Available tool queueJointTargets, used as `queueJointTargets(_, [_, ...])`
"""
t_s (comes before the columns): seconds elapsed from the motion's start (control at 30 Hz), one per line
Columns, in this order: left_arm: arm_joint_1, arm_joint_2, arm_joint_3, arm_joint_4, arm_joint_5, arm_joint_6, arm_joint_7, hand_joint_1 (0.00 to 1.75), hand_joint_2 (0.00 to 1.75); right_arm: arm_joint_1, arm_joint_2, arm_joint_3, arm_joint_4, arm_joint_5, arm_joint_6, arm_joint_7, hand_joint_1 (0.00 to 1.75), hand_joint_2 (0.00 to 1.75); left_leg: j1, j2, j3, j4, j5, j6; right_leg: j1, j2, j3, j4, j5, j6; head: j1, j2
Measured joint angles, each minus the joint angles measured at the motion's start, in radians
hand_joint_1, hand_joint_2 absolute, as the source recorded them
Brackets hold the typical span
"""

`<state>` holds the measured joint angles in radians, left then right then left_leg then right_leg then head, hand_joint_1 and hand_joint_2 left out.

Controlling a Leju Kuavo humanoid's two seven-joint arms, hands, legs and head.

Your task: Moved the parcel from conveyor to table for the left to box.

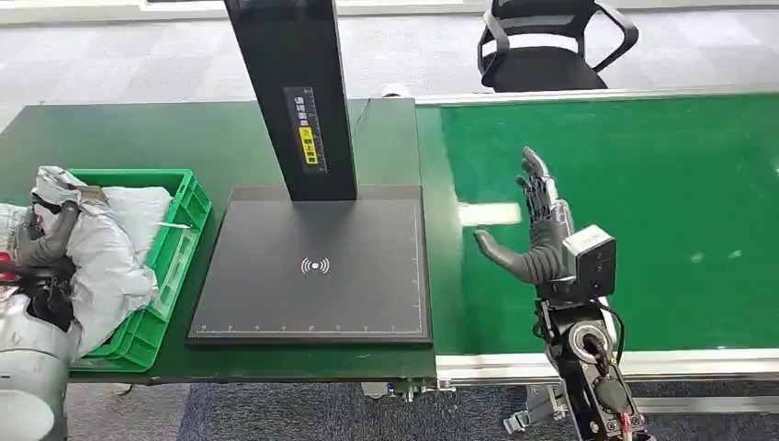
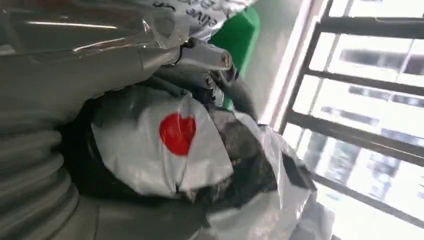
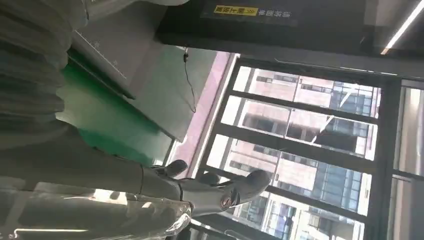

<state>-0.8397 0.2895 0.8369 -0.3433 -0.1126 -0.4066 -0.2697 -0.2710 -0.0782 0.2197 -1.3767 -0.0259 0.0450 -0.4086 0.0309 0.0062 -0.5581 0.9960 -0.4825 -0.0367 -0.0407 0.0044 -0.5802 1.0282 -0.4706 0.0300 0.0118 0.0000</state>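
Note:
A crumpled grey-white plastic parcel (image 1: 115, 253) lies over the near-left part of the green box (image 1: 188, 216) at the table's left end. My left hand (image 1: 41, 243) is releasing the parcel, its dark thumb wrapped over the top. In the left wrist view the parcel (image 2: 150, 150) carries a red heart mark and my left hand's fingers (image 2: 210, 60) extend nearly straight beside it. My right hand (image 1: 542, 234) hovers above the green conveyor (image 1: 661, 202), fingers spread and holding nothing. In the right wrist view the right hand (image 3: 200, 192) is likewise empty.
A black scanner base plate (image 1: 312, 294) with a tall black post (image 1: 294, 92) stands mid-table, between the box and the conveyor. The green table (image 1: 101, 133) stretches behind the box. A black office chair (image 1: 547, 46) stands beyond the conveyor.

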Motion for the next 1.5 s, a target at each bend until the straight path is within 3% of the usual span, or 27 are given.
queueJointTargets(0.8, [0.013,-0.028,-0.025,-0.017,0.090,0.016,-0.037,0.00,1.75,-0.022,-0.025,0.021,0.036,-0.028,-0.001,-0.020,0.00,1.75,0.000,0.000,-0.001,0.000,0.000,0.000,0.000,0.000,0.000,0.000,0.000,0.000,0.000,0.000])
queueJointTargets(0.9, [0.019,-0.028,-0.077,-0.031,0.056,0.212,-0.126,0.00,1.75,-0.022,-0.031,0.026,0.036,-0.036,-0.014,-0.021,0.00,1.75,0.000,-0.001,-0.001,0.000,0.000,0.000,0.000,0.000,0.000,0.000,0.000,0.000,0.000,0.000])
queueJointTargets(1.03, [0.036,-0.035,-0.219,-0.069,-0.059,0.782,-0.352,0.00,1.75,-0.020,-0.036,0.033,0.036,-0.040,-0.029,-0.021,0.00,1.75,0.000,0.002,-0.001,0.000,0.000,0.000,0.000,0.002,-0.002,0.000,0.000,0.000,0.000,0.000])
queueJointTargets(1.1, [0.058,-0.037,-0.269,-0.113,-0.053,0.926,-0.403,0.00,1.75,-0.020,-0.037,0.039,0.036,-0.047,-0.037,-0.021,0.00,1.75,0.000,0.001,-0.002,0.000,0.000,0.000,0.000,0.002,-0.004,0.000,0.000,0.000,0.000,0.000])
queueJointTargets(1.23, [0.135,-0.040,-0.365,-0.274,-0.009,1.081,-0.404,0.00,1.75,-0.021,-0.043,0.057,0.037,-0.065,-0.056,-0.026,0.00,1.75,0.000,0.002,-0.006,0.000,0.000,0.000,0.001,0.003,-0.009,0.000,0.000,0.000,0.000,0.000])
queueJointTargets(1.5, [0.199,-0.066,-0.401,-0.502,-0.040,1.098,-0.404,0.00,1.75,-0.021,-0.056,0.077,0.040,-0.074,-0.066,-0.037,0.00,1.75,0.000,0.002,-0.010,0.000,0.000,0.000,0.000,0.003,-0.012,0.000,0.000,0.000,0.000,0.000])
